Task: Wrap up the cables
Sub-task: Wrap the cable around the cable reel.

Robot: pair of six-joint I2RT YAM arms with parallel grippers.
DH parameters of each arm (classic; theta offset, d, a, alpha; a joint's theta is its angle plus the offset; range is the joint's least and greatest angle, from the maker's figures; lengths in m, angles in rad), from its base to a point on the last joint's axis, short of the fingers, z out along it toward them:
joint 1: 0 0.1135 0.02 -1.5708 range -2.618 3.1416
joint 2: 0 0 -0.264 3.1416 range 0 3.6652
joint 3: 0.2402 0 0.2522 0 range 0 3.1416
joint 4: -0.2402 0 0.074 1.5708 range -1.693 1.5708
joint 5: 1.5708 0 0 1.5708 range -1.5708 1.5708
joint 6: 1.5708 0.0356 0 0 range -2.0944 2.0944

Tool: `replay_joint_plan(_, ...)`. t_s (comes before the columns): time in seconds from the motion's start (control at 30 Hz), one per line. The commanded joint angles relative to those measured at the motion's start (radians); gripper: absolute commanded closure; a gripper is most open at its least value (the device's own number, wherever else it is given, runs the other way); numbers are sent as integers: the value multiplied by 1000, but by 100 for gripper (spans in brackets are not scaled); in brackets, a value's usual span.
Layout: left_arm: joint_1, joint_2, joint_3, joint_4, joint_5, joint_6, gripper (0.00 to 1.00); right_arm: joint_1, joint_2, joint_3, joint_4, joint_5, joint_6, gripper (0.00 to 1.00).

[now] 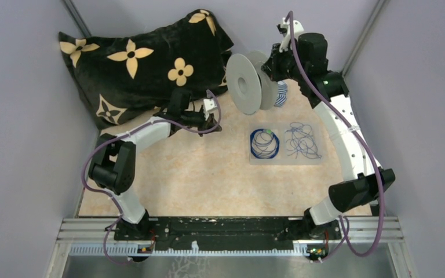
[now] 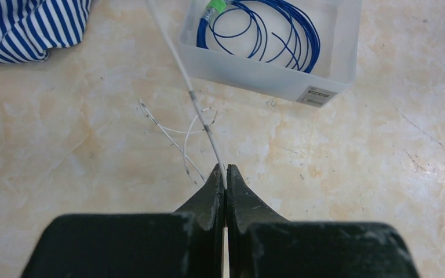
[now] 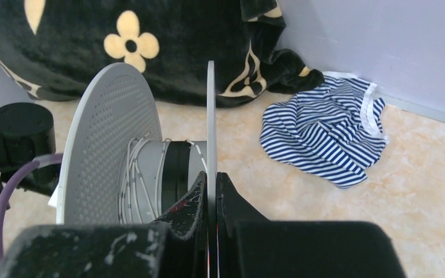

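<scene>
- Left wrist view: the left jaws are closed on a very thin whitish wire [image 2: 208, 130]. From the jaw tips the wire runs straight up and to the left and leaves the frame at the top edge.
- A second loose whitish strand [image 2: 162, 128] lies on the beige marbled table [image 2: 382, 174] just beyond the jaw tips. Whether it joins the gripped wire cannot be told.
- The dark blue wire coil with a green bit [image 2: 266, 35] lies inside a clear rectangular plastic tray [image 2: 255, 75], apart from the jaws. The frame edge cuts off the far side of the tray.
- Right wrist view: the right jaws are closed on the thin edge of one flange of the pale grey round spool [image 3: 110, 139]. Turns of whitish wire [image 3: 130, 179] sit on the hub between the flanges, just left of the jaws.
- Top external view: the coil [image 1: 265, 143] occupies the left half of the tray [image 1: 284, 161] and a loose dark blue tangle [image 1: 303, 141] the right half. Both are well apart from either jaws.
- In this view the gripped wire is too thin to make out. The spool [image 1: 246, 84] hides part of a blue-and-white striped cloth [image 1: 281, 92].
- The spool does not touch the table.
</scene>
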Motion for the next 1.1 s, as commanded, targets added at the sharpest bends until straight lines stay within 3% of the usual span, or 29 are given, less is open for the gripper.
replay_joint_plan(0.0, -39, -36, 4, -84, -42, 117, 100, 4, 26, 82, 133, 41, 66, 100)
replay_joint_plan(0.2, -130, -65, 24, -195, -103, 233, 100, 4, 33, 25, 180, 147, 69, 100)
replay_joint_plan(0.43, -241, -70, 109, -292, -151, 258, 100, 4, -3, -87, 274, 235, 55, 100)
replay_joint_plan(1.07, -310, 47, 430, -308, -210, -86, 93, 4, -19, -242, 344, 267, 56, 100)
